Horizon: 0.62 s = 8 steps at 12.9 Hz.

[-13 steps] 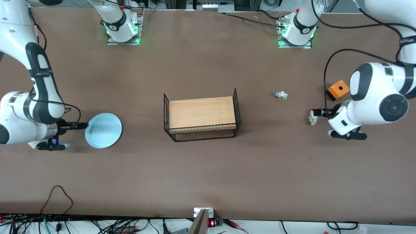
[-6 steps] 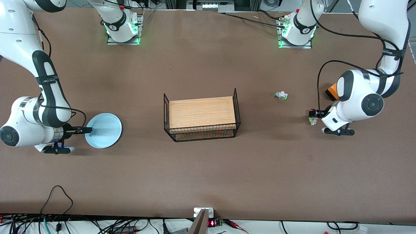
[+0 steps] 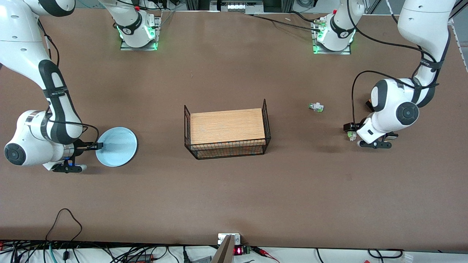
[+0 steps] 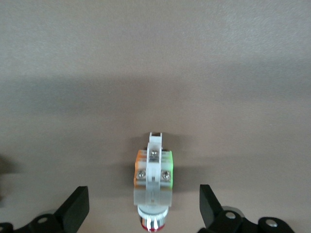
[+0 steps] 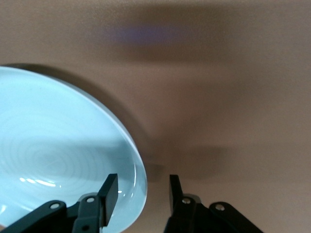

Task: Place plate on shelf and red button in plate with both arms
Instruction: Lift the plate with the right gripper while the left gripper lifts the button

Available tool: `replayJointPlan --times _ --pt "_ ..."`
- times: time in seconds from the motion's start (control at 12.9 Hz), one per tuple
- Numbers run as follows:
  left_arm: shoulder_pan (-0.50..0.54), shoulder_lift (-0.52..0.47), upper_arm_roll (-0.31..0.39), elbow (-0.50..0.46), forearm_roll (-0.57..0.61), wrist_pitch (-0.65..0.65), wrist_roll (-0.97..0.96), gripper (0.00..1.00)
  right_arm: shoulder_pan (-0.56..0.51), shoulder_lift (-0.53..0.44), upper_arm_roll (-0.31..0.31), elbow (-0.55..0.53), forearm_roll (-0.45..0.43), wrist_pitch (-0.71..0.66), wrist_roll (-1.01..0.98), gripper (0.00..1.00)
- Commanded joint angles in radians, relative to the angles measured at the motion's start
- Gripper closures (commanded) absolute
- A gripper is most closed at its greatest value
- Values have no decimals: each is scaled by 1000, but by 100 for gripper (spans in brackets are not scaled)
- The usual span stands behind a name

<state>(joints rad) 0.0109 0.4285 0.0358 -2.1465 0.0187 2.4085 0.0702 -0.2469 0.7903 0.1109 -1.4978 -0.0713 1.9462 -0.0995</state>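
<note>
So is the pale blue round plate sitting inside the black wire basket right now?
No, the pale blue round plate lies on the brown table, apart from the black wire basket.

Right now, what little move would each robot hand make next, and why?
Probably both squeeze shut. The right gripper straddles the plate rim, one finger inside and one outside, not yet touching. The left gripper stands open around the red button lying on the table.
</note>
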Motion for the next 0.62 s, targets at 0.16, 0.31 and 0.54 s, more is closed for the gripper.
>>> replayJointPlan --times 0.16,0.31,0.54 --pt "11 23 -7 -9 7 47 34 0 -11 15 6 14 16 -10 -17 83" --pt "9 23 -20 -13 6 49 33 8 -9 10 6 24 18 -105 -13 100" --pt "9 23 -27 -24 6 43 30 74 -12 1 4 28 19 -197 20 100"
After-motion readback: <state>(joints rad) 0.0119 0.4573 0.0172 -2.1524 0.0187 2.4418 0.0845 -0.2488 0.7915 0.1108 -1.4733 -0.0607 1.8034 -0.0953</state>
